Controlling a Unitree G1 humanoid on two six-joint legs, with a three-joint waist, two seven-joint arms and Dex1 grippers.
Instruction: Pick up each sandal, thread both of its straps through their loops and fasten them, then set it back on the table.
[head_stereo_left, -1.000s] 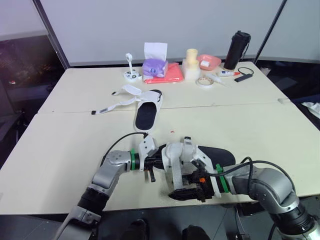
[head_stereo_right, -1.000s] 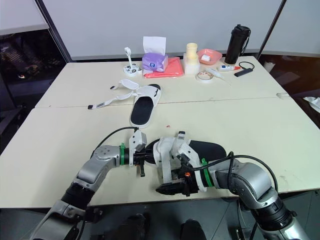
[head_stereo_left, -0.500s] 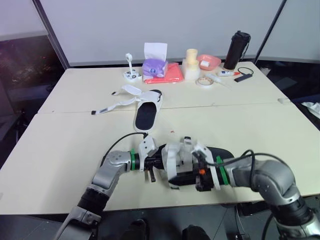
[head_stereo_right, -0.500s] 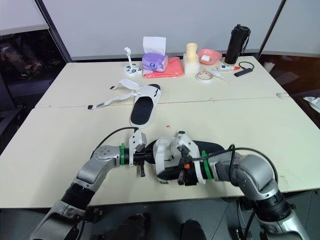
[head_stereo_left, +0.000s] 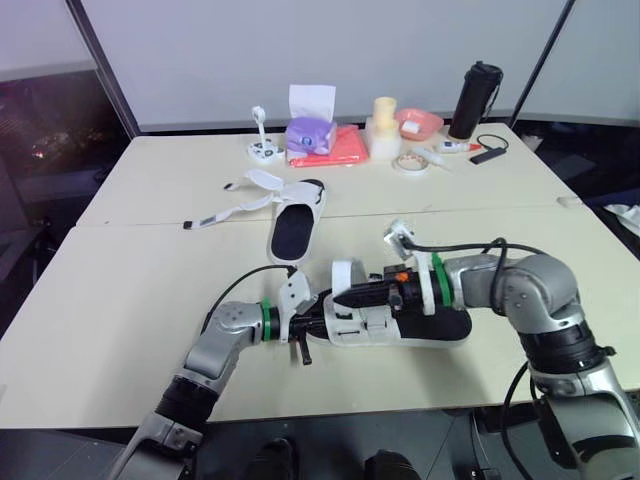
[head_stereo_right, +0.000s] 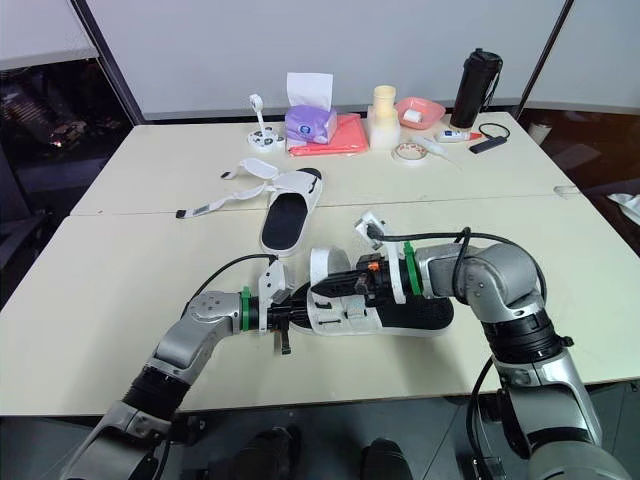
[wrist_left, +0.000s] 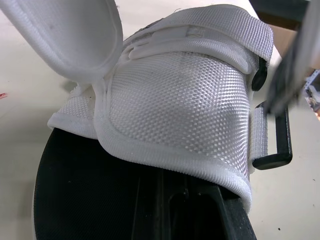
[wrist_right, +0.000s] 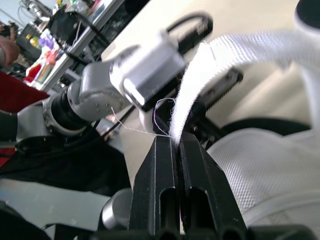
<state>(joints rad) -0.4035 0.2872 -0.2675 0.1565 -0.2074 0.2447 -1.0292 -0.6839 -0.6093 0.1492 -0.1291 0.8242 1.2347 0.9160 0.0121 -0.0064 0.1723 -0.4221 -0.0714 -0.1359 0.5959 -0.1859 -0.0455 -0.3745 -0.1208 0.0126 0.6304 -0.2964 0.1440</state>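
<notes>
While right gripper (wrist_right: 175, 142) pinches strap (wrist_right: 200, 75), left gripper (head_stereo_left: 306, 324) clamps sandal (head_stereo_left: 425, 328), near table (head_stereo_left: 110, 330) front edge.

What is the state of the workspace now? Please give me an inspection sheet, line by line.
Surface: two cream tables, joined at a seam; small red speck mid-table.
Job's things: near sandal resting on the table, one strap raised; far sandal, straps open.
Clutter: tissue box, red cloth, black bottle, pink bowl, tape roll along the far edge.
Grippers: left gripper at near sandal's strapped end; right gripper shut on the strap.
Cables: left-wrist cable and right-wrist cable, both looping free.
Surroundings: grey wall behind.
</notes>
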